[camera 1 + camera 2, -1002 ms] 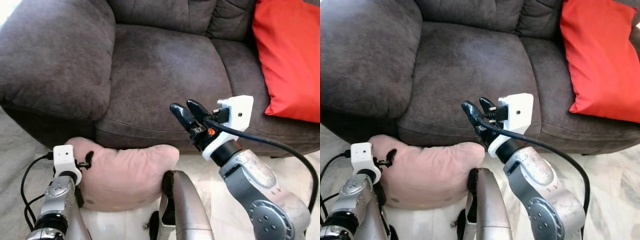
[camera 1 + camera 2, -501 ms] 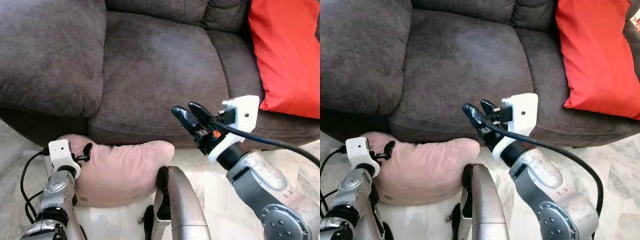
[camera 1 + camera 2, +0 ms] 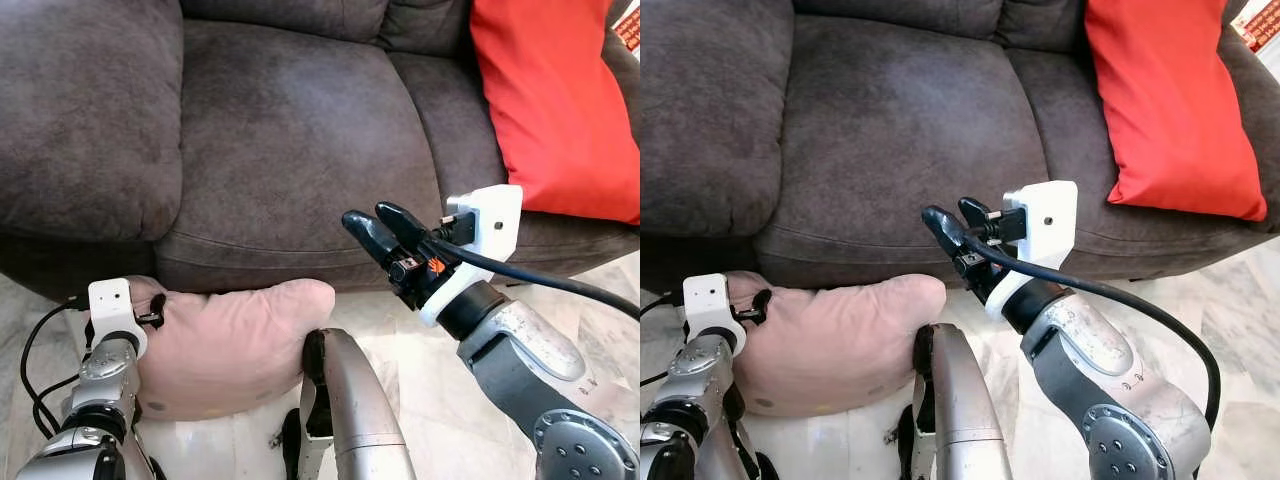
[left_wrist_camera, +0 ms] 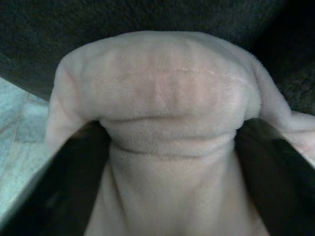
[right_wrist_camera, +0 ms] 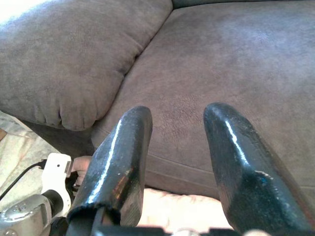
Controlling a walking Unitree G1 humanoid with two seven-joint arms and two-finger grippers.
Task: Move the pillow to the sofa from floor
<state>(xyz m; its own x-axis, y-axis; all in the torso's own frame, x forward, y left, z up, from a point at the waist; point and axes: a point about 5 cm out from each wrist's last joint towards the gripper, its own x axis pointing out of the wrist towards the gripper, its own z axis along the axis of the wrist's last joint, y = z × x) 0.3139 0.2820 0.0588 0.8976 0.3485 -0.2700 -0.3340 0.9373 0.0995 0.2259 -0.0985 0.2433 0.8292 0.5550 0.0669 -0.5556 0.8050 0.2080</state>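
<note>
A pale pink pillow (image 3: 235,340) lies low in front of the dark brown sofa (image 3: 290,130), pressed against its front edge. My left gripper (image 4: 162,157) is shut on the pillow's left end; the plush bulges between the two black fingers (image 4: 59,191). My left arm's wrist (image 3: 112,305) sits at the pillow's left side. My right gripper (image 3: 378,226) hovers open and holds nothing, above the pillow's right end and level with the seat's front edge.
A red cushion (image 3: 545,100) leans on the sofa's right seat. The sofa's thick armrest (image 3: 80,110) rises at the left. Pale marble floor (image 3: 430,380) lies below the sofa. The middle seat cushion (image 3: 900,120) is bare.
The camera has panned right, so the sofa and red cushion shifted left in view. The pillow stays in the left gripper's hold. The right gripper keeps its open pose.
</note>
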